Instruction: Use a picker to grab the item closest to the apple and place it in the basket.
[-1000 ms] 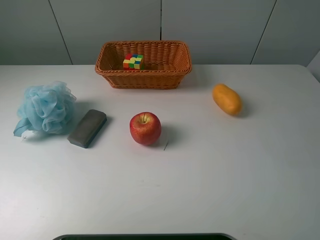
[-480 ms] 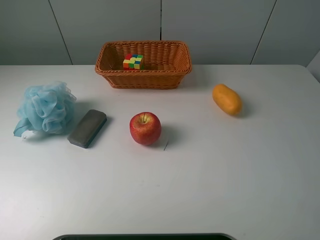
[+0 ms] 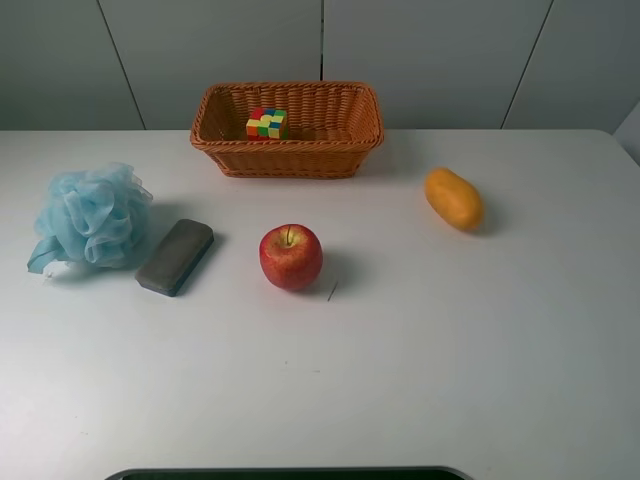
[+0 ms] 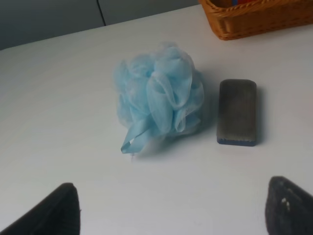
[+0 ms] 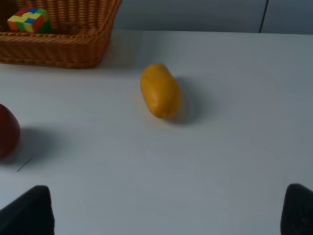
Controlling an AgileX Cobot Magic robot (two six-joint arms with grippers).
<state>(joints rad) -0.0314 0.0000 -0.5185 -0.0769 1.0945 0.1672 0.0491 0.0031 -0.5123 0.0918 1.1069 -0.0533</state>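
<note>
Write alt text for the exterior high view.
A red apple sits mid-table with a grey block to its left, beside a blue bath pouf. Behind, a wicker basket holds a colourful cube; an orange oval fruit lies right.

Blue mesh pouf (image 3: 90, 217), orange oval fruit (image 3: 454, 198), white table (image 3: 450, 350)

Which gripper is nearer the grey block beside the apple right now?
Left. The left gripper hangs open with the grey block just ahead of it, beside the blue pouf. The right gripper faces the orange fruit, across the apple from it.
</note>
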